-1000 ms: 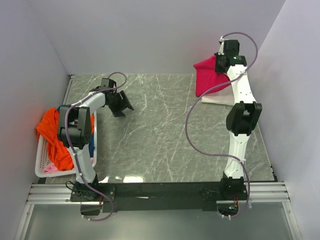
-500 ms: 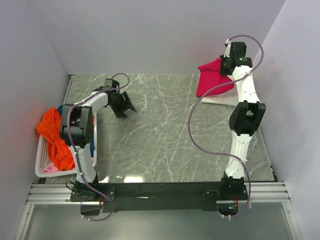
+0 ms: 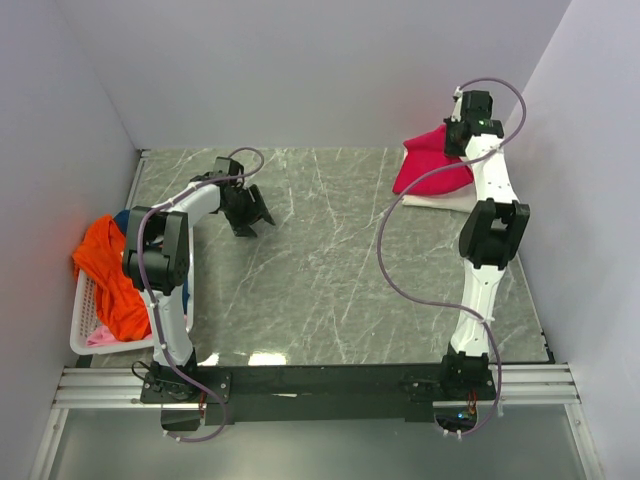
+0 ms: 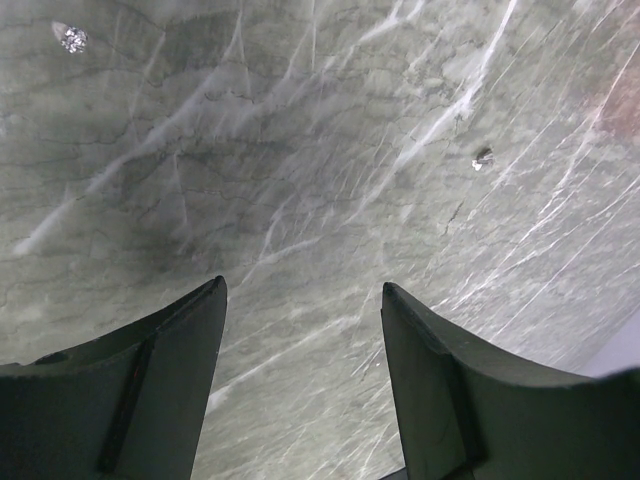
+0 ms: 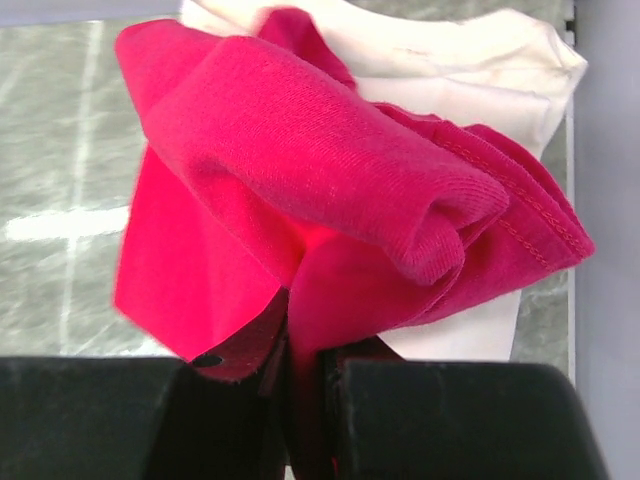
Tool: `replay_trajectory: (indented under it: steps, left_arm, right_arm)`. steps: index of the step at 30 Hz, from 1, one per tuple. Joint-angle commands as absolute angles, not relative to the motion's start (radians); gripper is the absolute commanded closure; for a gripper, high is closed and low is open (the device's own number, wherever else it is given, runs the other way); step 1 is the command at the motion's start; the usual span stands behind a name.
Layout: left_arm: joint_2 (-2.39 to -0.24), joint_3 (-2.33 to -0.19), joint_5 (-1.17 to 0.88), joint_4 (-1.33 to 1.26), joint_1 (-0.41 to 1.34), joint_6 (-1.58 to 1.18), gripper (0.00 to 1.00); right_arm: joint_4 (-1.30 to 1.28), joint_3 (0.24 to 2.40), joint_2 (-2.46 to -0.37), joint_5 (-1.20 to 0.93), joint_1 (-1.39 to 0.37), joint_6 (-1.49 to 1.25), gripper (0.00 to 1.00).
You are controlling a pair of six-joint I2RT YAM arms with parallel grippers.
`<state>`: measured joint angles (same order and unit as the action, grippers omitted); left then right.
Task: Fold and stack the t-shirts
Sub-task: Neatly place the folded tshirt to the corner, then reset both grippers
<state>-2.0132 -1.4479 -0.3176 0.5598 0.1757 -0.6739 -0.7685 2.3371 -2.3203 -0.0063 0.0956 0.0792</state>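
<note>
So the crimson tee [image 5: 330, 190] is up in the far right corner of the bench [image 3: 320, 270], hanging bunched right over the cream tee [image 5: 450, 60] that's lying flat there. The right gripper [image 5: 305, 370] has its jaws nearly closed on a thick wad of the red fabric. From the wrist view it's more of a scrunch than a neat fold, with a rolled hem on top and a loose flap drooping to one side.

Over on the left, the left gripper [image 4: 300, 300] is spread wide with nothing in it, hovering over bare marble. Past that, the white basket [image 3: 85, 335] sits at the left edge with the orange tee [image 3: 110, 270] spilling over its rim and a bit of pale pink tee [image 3: 100, 338] showing lower down.

What worries me:
- If the red one gets dropped as it is, I reckon it lands as a fairly flat folded layer, though the folds have collapsed into the pinch.
- That dangling flap could catch the cream tee and drag or rumple it if the arm slides sideways while low.
- The stack is tight against the right wall and the arm looks pretty stretched out, so there's not much room to correct the placement.
- The other gripper is well away, so nothing is there to pin the cream tee down.
</note>
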Motion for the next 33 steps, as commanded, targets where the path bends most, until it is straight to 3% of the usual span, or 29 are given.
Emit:
replay_trajectory:
  steps: [1,7,8,9,11,16,21,33]
  left_arm:
    - [-1.988,-1.485,-0.302,0.575,0.183,-0.669,0.31]
    - [-1.973,-1.494,-0.298,0.601,0.186,-0.673,0.31]
    - [-1.971,-1.497,-0.296,0.61,0.187,-0.675,0.31]
    - [-1.968,-1.499,-0.293,0.614,0.187,-0.676,0.31]
    - [-1.967,-1.502,-0.29,0.618,0.19,-0.675,0.31]
    - [-1.95,-1.516,-0.278,0.624,0.198,-0.67,0.31]
    - [-1.896,-1.508,-0.258,0.591,0.199,-0.67,0.3]
    - [-1.7,-1.445,-0.189,0.512,0.227,-0.623,0.3]
  right_arm:
    - [-0.703,2.353,-2.353,0.07,0.112,0.101,1.0]
    - [-0.686,2.378,-2.405,0.141,0.123,0.109,1.0]
    - [-0.678,2.373,-2.411,0.19,0.123,0.109,0.9]
    - [-0.664,2.375,-2.421,0.215,0.124,0.109,0.7]
    - [-0.649,2.372,-2.428,0.274,0.124,0.104,0.16]
    - [-0.604,2.33,-2.382,0.37,0.121,0.075,0.12]
    - [-0.502,2.12,-2.209,0.374,0.109,0.052,0.1]
    - [-0.391,1.623,-1.754,0.152,0.005,-0.167,0.08]
